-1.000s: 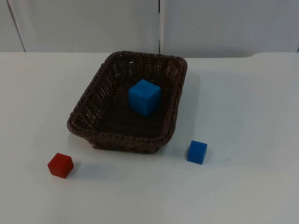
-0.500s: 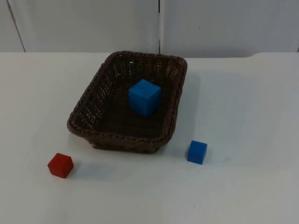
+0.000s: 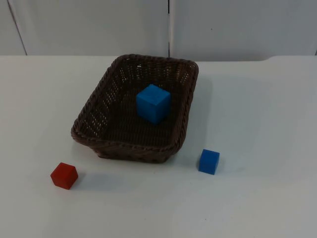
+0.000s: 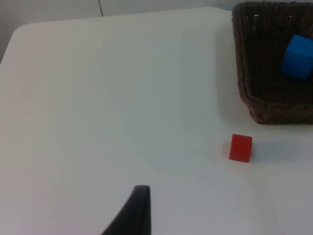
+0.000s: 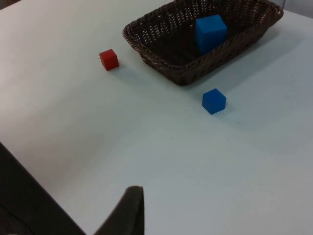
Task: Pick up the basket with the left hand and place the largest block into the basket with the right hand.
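Note:
A dark brown wicker basket stands on the white table, and the large blue block lies inside it. In front of the basket, a small blue block rests at the right and a small red block at the left. My left gripper hangs well back from the red block and the basket, holding nothing. My right gripper is also far off, with the small blue block, the basket and the large blue block beyond it. Both arms wait.
A grey partition wall closes the table's far side behind the basket. Open white table top lies to the right of the basket and in front of the small blocks. The table's edge runs close to my right gripper.

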`<action>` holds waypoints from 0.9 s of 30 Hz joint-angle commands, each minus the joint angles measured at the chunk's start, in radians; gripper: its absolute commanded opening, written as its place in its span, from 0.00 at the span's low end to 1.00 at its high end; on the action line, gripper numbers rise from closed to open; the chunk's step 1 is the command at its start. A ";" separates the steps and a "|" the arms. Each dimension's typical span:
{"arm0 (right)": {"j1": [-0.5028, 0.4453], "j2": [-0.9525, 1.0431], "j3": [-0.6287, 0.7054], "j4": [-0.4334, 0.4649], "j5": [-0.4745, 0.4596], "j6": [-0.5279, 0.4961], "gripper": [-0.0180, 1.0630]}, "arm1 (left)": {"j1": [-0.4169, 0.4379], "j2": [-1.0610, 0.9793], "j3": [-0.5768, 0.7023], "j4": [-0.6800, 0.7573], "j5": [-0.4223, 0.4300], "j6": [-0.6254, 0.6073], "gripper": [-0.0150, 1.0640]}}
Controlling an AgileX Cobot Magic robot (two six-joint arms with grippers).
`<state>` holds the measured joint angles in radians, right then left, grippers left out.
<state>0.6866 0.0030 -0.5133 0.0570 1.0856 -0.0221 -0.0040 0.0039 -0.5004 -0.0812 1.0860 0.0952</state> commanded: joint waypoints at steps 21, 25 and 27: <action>-0.294 -0.003 -0.002 0.001 -0.009 -0.008 0.99 | 0.005 -0.004 0.004 -0.003 -0.011 -0.008 0.99; -0.386 -0.003 -0.002 0.001 -0.009 -0.008 0.99 | 0.005 -0.004 0.004 -0.003 -0.011 -0.008 0.99; -0.410 -0.003 -0.002 0.001 -0.009 -0.008 0.99 | 0.005 -0.004 0.004 -0.003 -0.011 -0.008 0.99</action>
<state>0.3011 0.0030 -0.5133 0.0588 1.0837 -0.0238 0.0000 0.0039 -0.5004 -0.0812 1.0860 0.0952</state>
